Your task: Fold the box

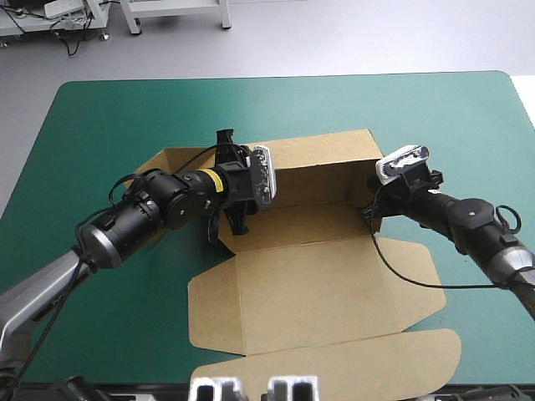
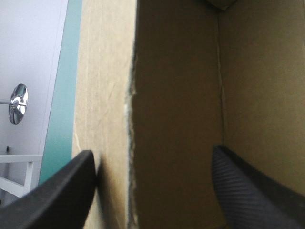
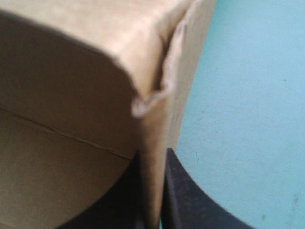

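On the table's teal-green cover (image 1: 109,109), the brown box (image 1: 309,219) lies near the middle as an open tray, back wall (image 1: 322,154) raised and lid (image 1: 318,288) flat toward the table's near edge. The left gripper (image 2: 152,150) has its black fingers (image 2: 57,191) spread astride a raised wall in the box's left part, one finger inside the tray and one outside, while the right gripper (image 3: 151,160) pinches the wall at the box's right end
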Motion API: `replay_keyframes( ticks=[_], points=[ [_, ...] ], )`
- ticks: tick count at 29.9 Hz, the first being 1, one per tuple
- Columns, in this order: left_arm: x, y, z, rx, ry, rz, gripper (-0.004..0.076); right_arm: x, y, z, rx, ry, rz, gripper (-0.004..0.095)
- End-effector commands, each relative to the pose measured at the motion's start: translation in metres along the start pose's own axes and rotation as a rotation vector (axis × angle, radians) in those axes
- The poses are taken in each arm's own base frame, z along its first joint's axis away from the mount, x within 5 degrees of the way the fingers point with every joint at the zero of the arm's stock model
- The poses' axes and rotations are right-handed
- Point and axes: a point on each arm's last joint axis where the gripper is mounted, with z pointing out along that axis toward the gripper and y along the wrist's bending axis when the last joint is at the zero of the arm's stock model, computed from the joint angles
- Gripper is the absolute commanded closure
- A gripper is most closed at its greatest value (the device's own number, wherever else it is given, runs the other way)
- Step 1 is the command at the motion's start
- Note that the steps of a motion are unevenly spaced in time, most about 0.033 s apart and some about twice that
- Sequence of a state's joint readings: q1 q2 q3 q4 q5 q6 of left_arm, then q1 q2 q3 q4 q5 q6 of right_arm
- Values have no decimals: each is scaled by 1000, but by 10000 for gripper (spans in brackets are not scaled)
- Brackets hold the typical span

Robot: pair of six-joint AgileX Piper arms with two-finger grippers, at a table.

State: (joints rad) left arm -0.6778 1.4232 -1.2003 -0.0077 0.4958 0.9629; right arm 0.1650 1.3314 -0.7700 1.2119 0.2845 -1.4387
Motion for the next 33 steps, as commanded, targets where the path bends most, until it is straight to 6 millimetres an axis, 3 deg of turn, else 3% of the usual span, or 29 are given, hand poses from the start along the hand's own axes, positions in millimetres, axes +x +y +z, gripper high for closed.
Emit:
replay_keyframes(
  ticks=[1,8,12,15,17,21,24,28,33],
  points=[
    [-12,12,-25,-68,-66,-20,140,-16,4,-9,-24,-60,7,928],
    [-28,9,-55,-103,-153,-12,146,-15,2,-9,2,-56,9,927],
    [-41,9,-80,-168,-249,6,232,-15,1,-9,6,-51,2,928],
    [-43,8,-95,-175,-280,-8,472,-16,1,-9,6,-53,2,928],
    [-42,9,-102,-179,-291,-35,731,-17,1,-9,5,-57,2,927],
    [-40,13,-107,-198,-299,-134,710,-25,2,-11,-14,-71,10,927],
    [-26,26,-105,-191,-236,-294,710,-35,4,-15,-61,-47,-9,928],
    [11,57,-105,-253,-133,-555,710,-49,4,-24,-91,45,-50,928],
    [59,91,-125,-301,-53,-832,710,-72,-5,-42,-32,161,-48,928]
  ],
)
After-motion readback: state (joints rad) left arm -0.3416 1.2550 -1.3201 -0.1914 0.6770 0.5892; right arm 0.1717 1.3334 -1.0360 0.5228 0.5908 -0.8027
